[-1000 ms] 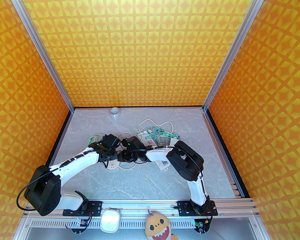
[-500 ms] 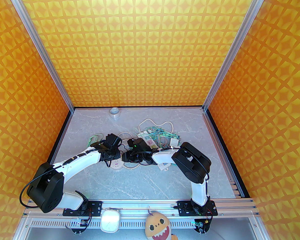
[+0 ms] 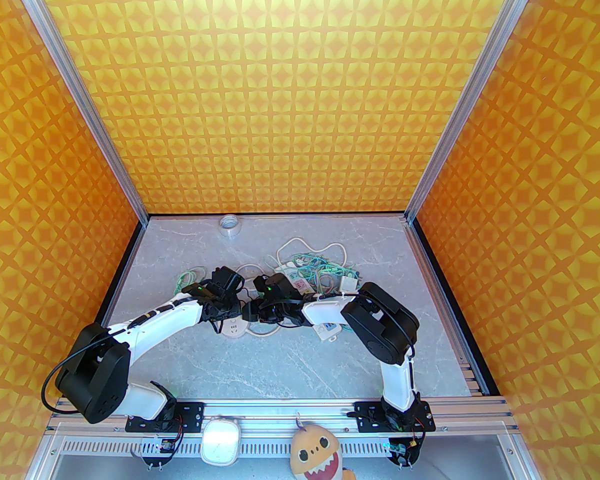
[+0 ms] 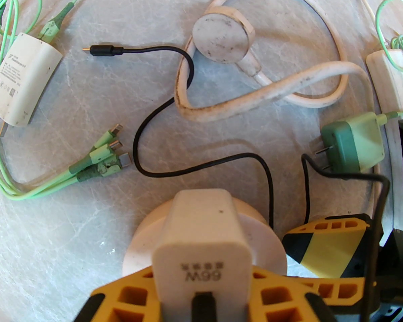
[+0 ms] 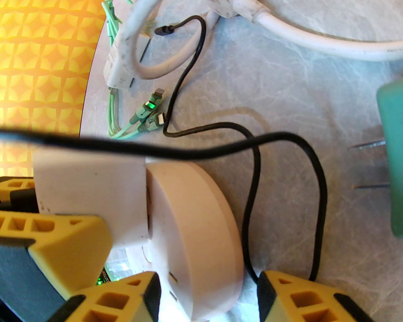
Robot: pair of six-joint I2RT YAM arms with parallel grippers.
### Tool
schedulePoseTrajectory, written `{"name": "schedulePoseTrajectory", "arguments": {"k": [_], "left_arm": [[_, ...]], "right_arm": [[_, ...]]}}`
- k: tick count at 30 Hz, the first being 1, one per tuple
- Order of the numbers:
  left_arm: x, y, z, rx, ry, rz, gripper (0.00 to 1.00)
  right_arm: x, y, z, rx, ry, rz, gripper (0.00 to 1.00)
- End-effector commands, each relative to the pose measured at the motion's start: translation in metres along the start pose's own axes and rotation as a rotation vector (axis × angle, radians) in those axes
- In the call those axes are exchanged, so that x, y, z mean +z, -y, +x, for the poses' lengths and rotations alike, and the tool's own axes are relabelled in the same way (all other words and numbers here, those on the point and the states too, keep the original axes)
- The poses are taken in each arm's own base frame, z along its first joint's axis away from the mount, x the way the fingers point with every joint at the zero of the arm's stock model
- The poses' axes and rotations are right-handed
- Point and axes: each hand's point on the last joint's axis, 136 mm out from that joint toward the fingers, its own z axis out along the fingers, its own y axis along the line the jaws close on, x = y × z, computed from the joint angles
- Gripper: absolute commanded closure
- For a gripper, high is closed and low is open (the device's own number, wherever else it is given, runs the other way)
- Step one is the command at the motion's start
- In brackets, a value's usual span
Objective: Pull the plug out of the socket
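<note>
At the near middle of the grey marble table (image 3: 290, 363), the left gripper (image 4: 201, 273) is closed on a white square charger plug (image 4: 201, 226) marked 66W. Its yellow fingers (image 4: 127, 297) press the two sides of this plug. The plug sits against the face of a round white socket (image 4: 268, 243), and its pins are hidden.

The right gripper (image 5: 208, 283) reaches in from the right with its jaws apart, one yellow finger on each side of the socket's rim. On one side a small gap shows between the finger and the rim, so it does not clamp the socket.

A thin black cable (image 4: 201, 168) loops on the table just beyond the socket and ends at the far left in a small free connector. To the right of the socket and a little farther lies a green two-pin adapter (image 4: 352, 146), unplugged, with its pins pointing left. Behind it is a white power strip (image 4: 393, 79).

A thick white cord (image 4: 255, 102) curls on the far side. At the far left lies a flat white charger (image 4: 20, 82), with pale green cables (image 4: 37, 188) around it.
</note>
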Motion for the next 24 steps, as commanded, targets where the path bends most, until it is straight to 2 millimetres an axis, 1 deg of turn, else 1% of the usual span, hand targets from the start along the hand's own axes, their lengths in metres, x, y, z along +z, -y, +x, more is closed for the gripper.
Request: {"name": "schedulePoseTrajectory", "arguments": {"k": [1,2,5,8,12,13,17,18,19,22,23,24], "left_arm": [[-0.002,0.026,-0.008,-0.006,0.002,0.086,0.94],[-0.002,0.026,-0.007,-0.004,0.0,0.087,0.94],[-0.002,0.026,-0.006,0.0,-0.005,0.085,0.94],[-0.002,0.024,-0.004,0.003,-0.014,0.074,0.94],[-0.004,0.02,-0.002,0.015,-0.037,0.039,0.95],[-0.005,0.02,-0.002,0.017,-0.042,0.033,0.95],[-0.005,0.016,0.004,0.02,-0.072,0.0,0.97],[-0.005,0.016,0.005,0.023,-0.077,-0.005,0.97],[-0.004,0.016,0.006,0.028,-0.082,-0.008,0.97],[-0.001,0.018,0.008,0.029,-0.074,0.002,0.97],[-0.001,0.021,0.008,0.031,-0.07,0.012,0.96],[-0.001,0.023,0.007,0.031,-0.067,0.019,0.96]], "right_arm": [[0.019,0.025,0.001,-0.006,-0.001,0.072,0.47],[0.019,0.025,0.002,-0.005,-0.004,0.065,0.47],[0.018,0.014,0.0,-0.01,0.007,0.006,0.47],[0.018,0.008,0.001,-0.014,0.004,-0.029,0.47],[0.018,0.019,0.004,-0.006,0.0,0.035,0.56],[0.017,0.025,0.005,-0.004,-0.006,0.072,0.58],[0.011,0.038,0.008,-0.01,-0.012,0.165,0.61],[0.01,0.037,0.008,-0.014,-0.008,0.167,0.61],[0.01,0.033,0.008,-0.022,-0.005,0.141,0.62],[0.014,0.004,0.008,-0.032,-0.012,-0.028,0.61],[0.016,-0.004,0.008,-0.035,-0.013,-0.077,0.59],[0.017,-0.007,0.009,-0.026,-0.015,-0.094,0.56]]}}
